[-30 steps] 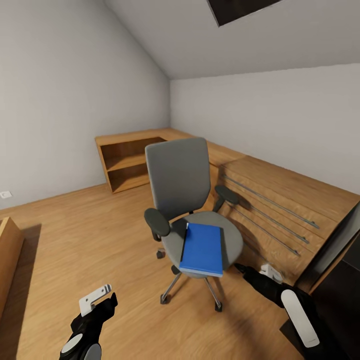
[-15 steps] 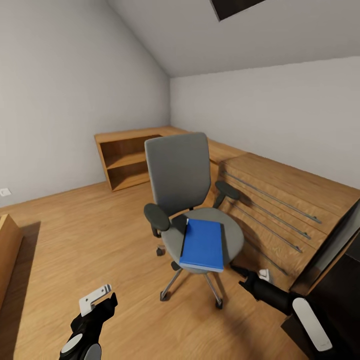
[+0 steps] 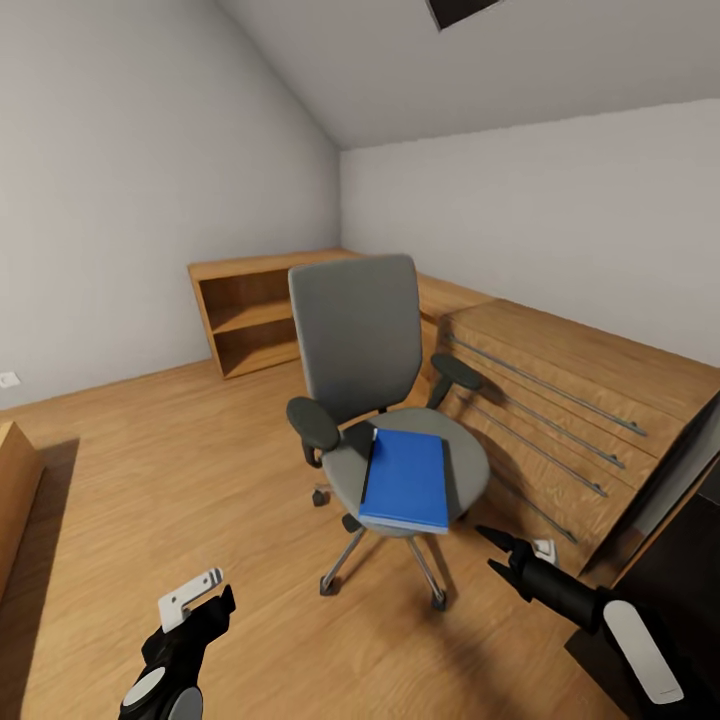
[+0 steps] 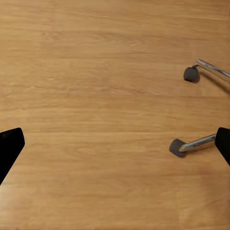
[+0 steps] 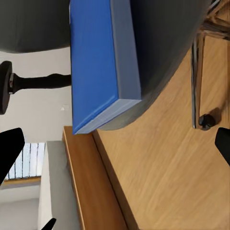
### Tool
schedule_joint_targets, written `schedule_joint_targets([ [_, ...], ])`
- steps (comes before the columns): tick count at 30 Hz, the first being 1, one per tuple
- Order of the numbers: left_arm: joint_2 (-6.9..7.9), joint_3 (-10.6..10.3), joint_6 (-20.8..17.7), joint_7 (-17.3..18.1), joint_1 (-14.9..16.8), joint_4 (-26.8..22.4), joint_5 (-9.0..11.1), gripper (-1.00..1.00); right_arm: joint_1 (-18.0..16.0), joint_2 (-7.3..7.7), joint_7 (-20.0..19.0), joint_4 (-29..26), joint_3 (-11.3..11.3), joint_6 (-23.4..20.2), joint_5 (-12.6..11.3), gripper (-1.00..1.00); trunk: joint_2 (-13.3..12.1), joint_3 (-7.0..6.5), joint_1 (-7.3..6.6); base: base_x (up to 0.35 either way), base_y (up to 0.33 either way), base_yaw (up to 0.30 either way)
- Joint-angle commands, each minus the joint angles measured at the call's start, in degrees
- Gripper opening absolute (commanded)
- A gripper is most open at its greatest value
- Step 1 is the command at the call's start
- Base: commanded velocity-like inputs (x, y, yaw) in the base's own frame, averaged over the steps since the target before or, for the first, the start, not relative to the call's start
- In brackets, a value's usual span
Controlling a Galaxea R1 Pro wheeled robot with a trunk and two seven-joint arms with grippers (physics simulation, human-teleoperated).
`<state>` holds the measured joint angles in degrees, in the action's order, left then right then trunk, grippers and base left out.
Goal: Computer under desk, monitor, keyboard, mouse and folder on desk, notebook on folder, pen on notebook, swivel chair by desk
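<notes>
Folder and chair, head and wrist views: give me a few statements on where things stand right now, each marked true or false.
1. The folder lies flat on the seat of the swivel chair. True.
2. The right end effector is shut on the folder. False: it is open, short of the seat, and holds nothing.
3. The left end effector hangs low over the wood floor, apart from the chair. True.
4. A notebook is stacked on the folder. False: the folder's top is bare.
5. In the left wrist view, two chair casters stand on the floor. True.
</notes>
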<state>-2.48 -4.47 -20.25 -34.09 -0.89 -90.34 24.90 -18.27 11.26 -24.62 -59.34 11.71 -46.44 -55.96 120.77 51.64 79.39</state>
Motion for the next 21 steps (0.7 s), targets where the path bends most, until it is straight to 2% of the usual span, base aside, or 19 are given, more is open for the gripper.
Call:
schedule_joint_targets([
  [1, 0.01, -0.1, -0.1, -0.4, 0.0, -0.1, 0.4, 1.0, 0.0, -0.11, -0.1, 0.0, 0.6, -0.2, 0.0, 1.0, 0.4, 0.22, 0.22, 0.0, 0.0, 0.0],
  [6, 0.0, -0.1, -0.1, -0.4, 0.0, -0.1, 0.4, 1.0, 0.0, -0.45, 0.2, 0.0, 2.4, 0.2, 0.0, 1.0, 2.4, 1.12, 1.32, 0.0, 0.0, 0.0],
  [15, -0.07, -0.2, -0.1, -0.4, 0.0, -0.1, 0.3, 1.0, -0.1, -0.73, 0.0, 0.1, 2.5, 1.2, -0.2, 1.0, 6.1, 2.74, 3.3, 0.0, 0.0, 0.0],
  [18, -0.01, -0.1, 0.0, -0.2, 0.0, -0.1, 0.3, 1.0, -0.1, -0.79, 0.0, 0.3, 2.4, 1.3, -0.1, 1.0, 6.1, 2.74, 3.3, 0.0, 0.0, 0.0],
  [21, 0.01, -0.1, 0.1, 0.1, 0.0, -0.2, 0.3, 1.0, -0.1, -1.97, 0.1, 0.4, 2.3, 1.3, 0.0, 1.0, 6.1, 2.74, 3.3, 0.005, 0.005, 0.0],
])
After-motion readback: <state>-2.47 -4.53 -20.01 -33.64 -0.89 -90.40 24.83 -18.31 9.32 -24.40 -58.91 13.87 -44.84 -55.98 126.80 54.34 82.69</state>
